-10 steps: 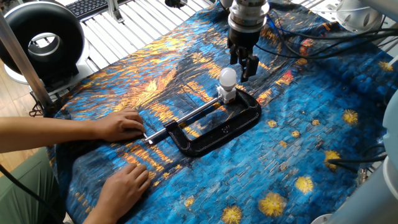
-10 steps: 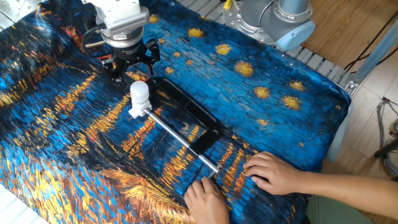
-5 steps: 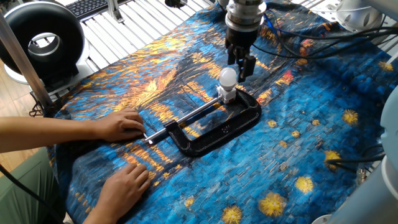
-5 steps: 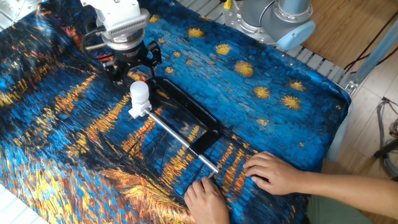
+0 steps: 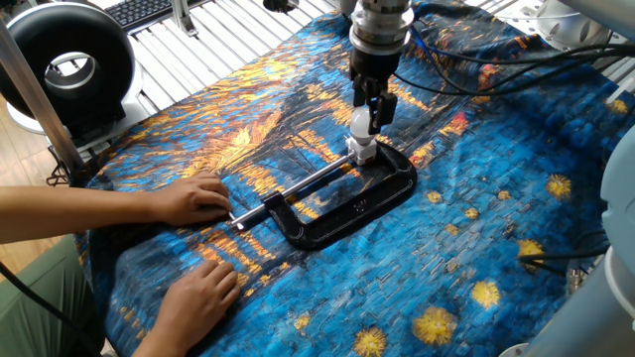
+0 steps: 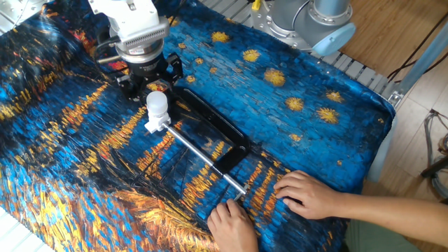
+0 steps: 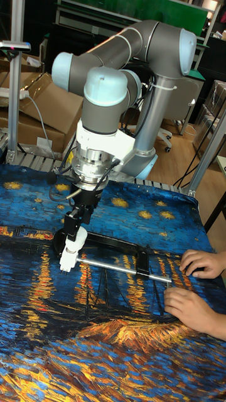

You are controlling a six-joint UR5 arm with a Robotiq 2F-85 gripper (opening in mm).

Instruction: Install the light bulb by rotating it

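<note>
The light bulb (image 5: 361,126) (image 6: 157,103) (image 7: 78,237) is a small white globe standing upright in a white socket block (image 5: 362,152) (image 6: 157,123). The block is held at the jaw end of a black C-clamp (image 5: 347,203) (image 6: 210,122) lying on the cloth. My gripper (image 5: 372,107) (image 6: 150,80) (image 7: 74,221) hangs open just above and slightly behind the bulb. Its dark fingers (image 6: 175,68) are spread, and in one fixed view they overlap the bulb's top. I cannot tell whether the fingers touch the bulb.
Two human hands (image 5: 193,198) (image 5: 198,293) rest on the cloth by the clamp's screw handle (image 5: 288,193). The blue-and-orange painted cloth (image 5: 476,228) covers the table. A black ring fan (image 5: 64,64) stands at the far left. Cables (image 5: 516,50) trail behind my arm.
My gripper has shifted slightly sideways, closer to the bulb, still open. The bulb, clamp and hands have not moved.
</note>
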